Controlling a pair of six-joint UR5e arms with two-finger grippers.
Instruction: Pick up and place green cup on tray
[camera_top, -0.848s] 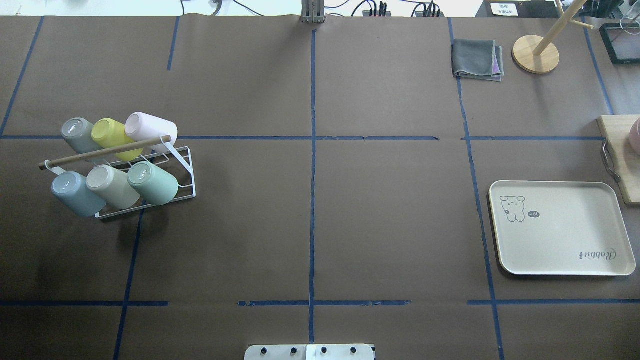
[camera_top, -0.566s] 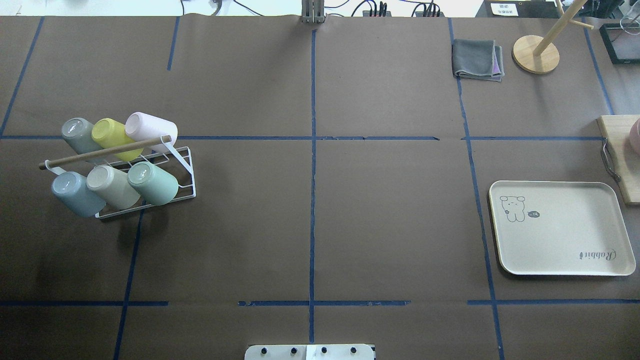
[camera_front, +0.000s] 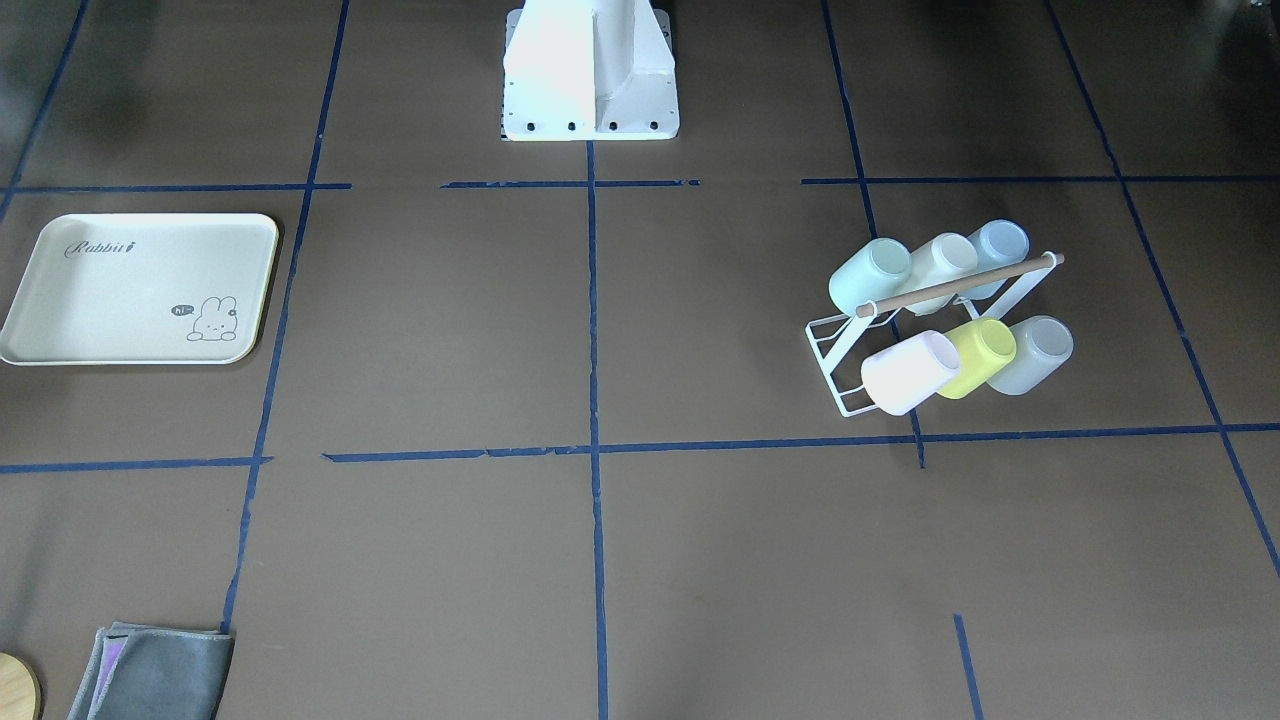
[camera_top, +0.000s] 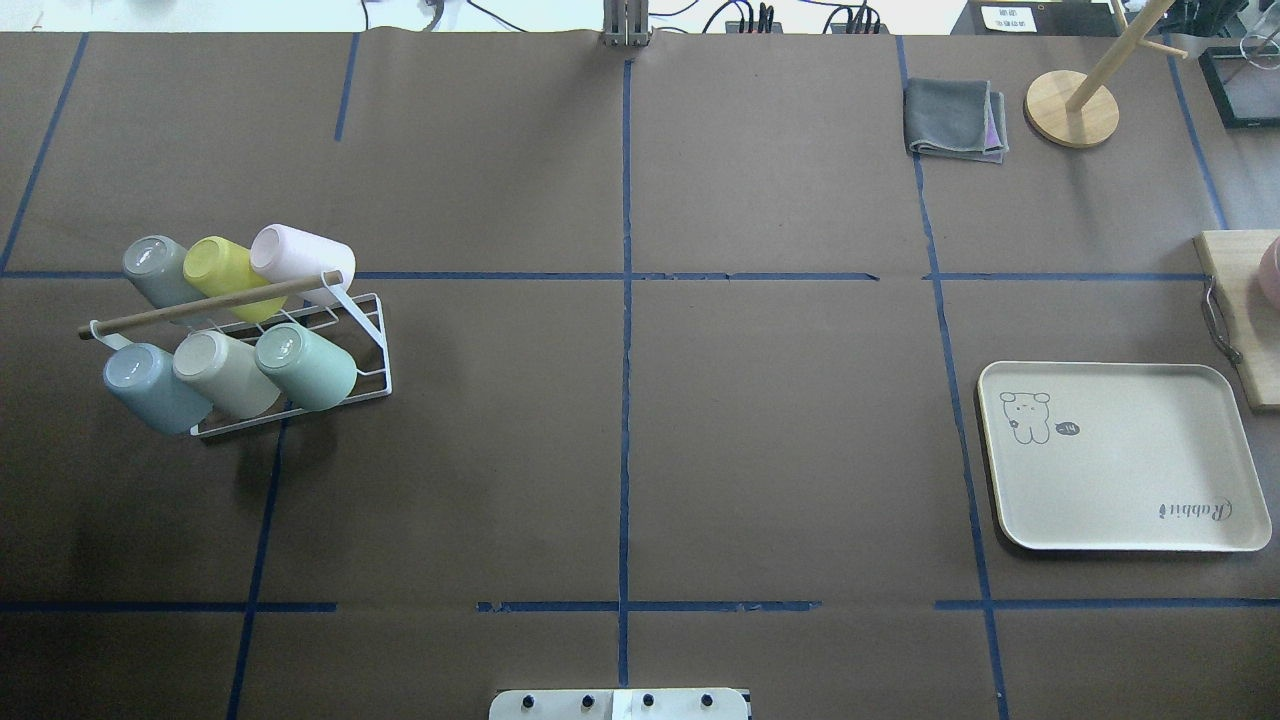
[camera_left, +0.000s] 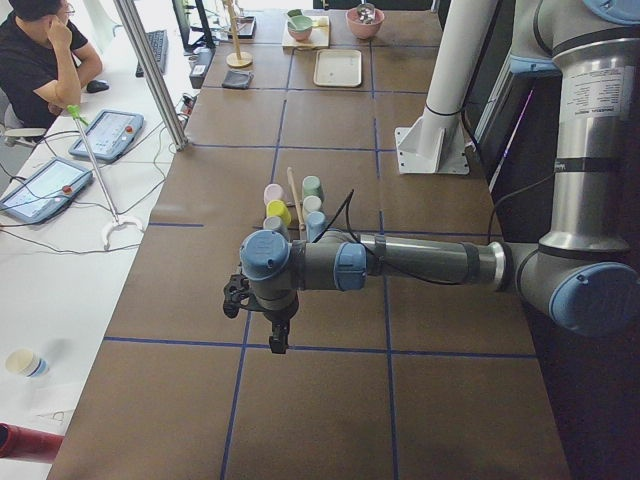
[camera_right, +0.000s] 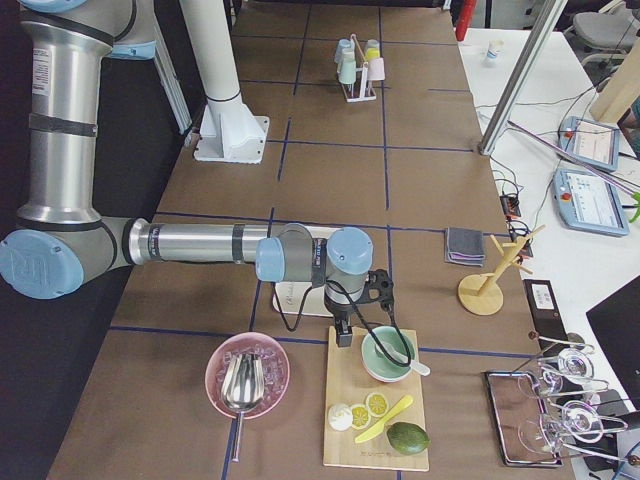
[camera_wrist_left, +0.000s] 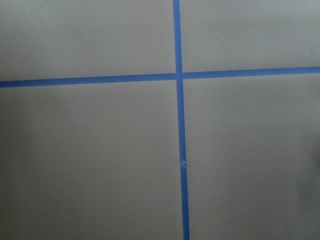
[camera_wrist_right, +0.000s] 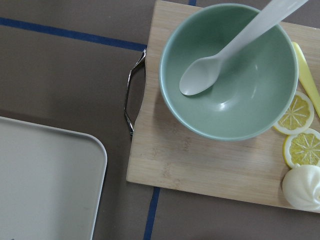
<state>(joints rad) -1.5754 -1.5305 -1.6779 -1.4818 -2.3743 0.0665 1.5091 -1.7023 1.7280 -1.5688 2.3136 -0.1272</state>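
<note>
The green cup (camera_top: 305, 367), a pale mint tumbler, lies tilted on a white wire rack (camera_top: 372, 340) at the table's left, at the right end of the near row. It also shows in the front view (camera_front: 868, 277). The cream tray (camera_top: 1120, 470) lies at the right, with nothing on it, and shows in the front view (camera_front: 120, 290) and the right wrist view (camera_wrist_right: 45, 180). My left gripper (camera_left: 278, 338) hangs over bare table short of the rack. My right gripper (camera_right: 343, 337) hangs between the tray and a wooden board. I cannot tell whether either is open or shut.
The rack also holds yellow (camera_top: 228, 272), pink, beige, grey and blue cups under a wooden rod. A wooden board (camera_wrist_right: 210, 160) with a green bowl (camera_wrist_right: 235, 85), spoon and lemon slices lies beside the tray. A grey cloth (camera_top: 953, 120) and wooden stand (camera_top: 1070, 108) sit far right.
</note>
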